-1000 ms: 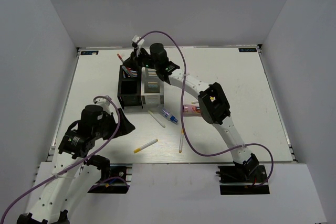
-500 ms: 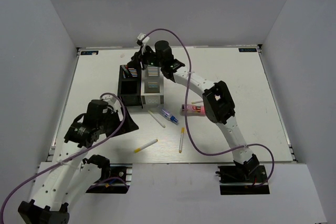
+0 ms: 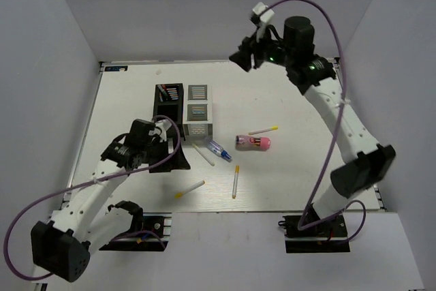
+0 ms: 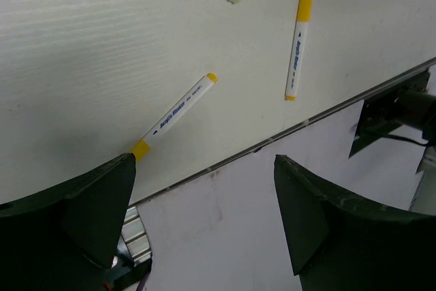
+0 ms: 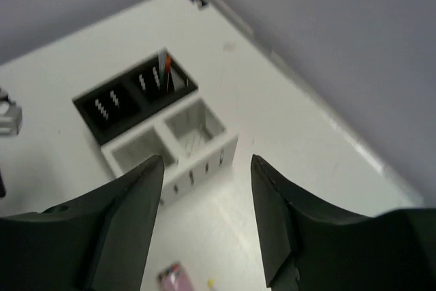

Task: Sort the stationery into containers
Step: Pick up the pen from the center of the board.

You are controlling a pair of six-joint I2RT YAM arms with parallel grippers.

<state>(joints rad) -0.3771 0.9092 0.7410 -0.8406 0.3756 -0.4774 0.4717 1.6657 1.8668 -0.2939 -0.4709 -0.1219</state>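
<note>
The black container (image 3: 168, 102) and the white container (image 3: 197, 129) stand side by side at the table's back left. A red-ended pen (image 3: 163, 91) leans in the black one's far cell, also seen from the right wrist (image 5: 165, 66). On the table lie two yellow-ended pens (image 3: 189, 189) (image 3: 235, 181), a white pen (image 3: 203, 154), a blue-clear pen (image 3: 219, 149), a pink cylinder (image 3: 253, 142) and another yellow-tipped pen (image 3: 263, 130). My left gripper (image 3: 170, 158) hovers open above the nearest yellow-ended pen (image 4: 176, 116). My right gripper (image 3: 242, 59) hangs open and empty, high over the table's back.
The table's near edge (image 4: 225, 165) runs just below the yellow-ended pens, with the arm mounts beyond it. Grey walls enclose the table on three sides. The white container's (image 5: 197, 168) cells look empty.
The right gripper opened, left the red-ended pen in the black container, and rose up and to the right. The left gripper moved a little to the right and down.
</note>
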